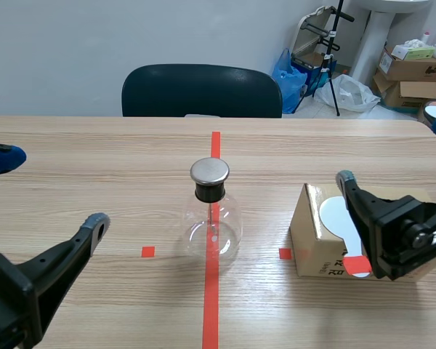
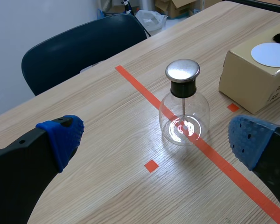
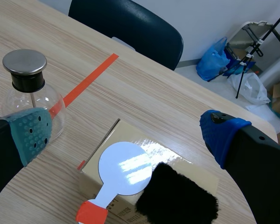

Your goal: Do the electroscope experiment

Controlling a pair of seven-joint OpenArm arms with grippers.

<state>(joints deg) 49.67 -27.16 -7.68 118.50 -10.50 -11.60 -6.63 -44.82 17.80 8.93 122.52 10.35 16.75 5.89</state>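
Observation:
The electroscope (image 1: 212, 218), a clear glass flask with a metal cap and a black stopper, stands on the red tape line at the table's middle. To its right sits a cardboard box (image 1: 312, 233). On the box lie a white round paddle (image 3: 123, 175) with a red handle and a black fur pad (image 3: 177, 196). My right gripper (image 3: 128, 133) hovers open above the box and holds nothing. My left gripper (image 2: 154, 140) is open at the near left of the flask (image 2: 184, 116), a good way short of it and apart from it.
A dark chair (image 1: 202, 91) is pushed in at the table's far side. Past the far right corner the floor holds cardboard boxes (image 1: 414, 69), a blue bag (image 1: 291, 73) and a tripod. Small red tape squares flank the flask.

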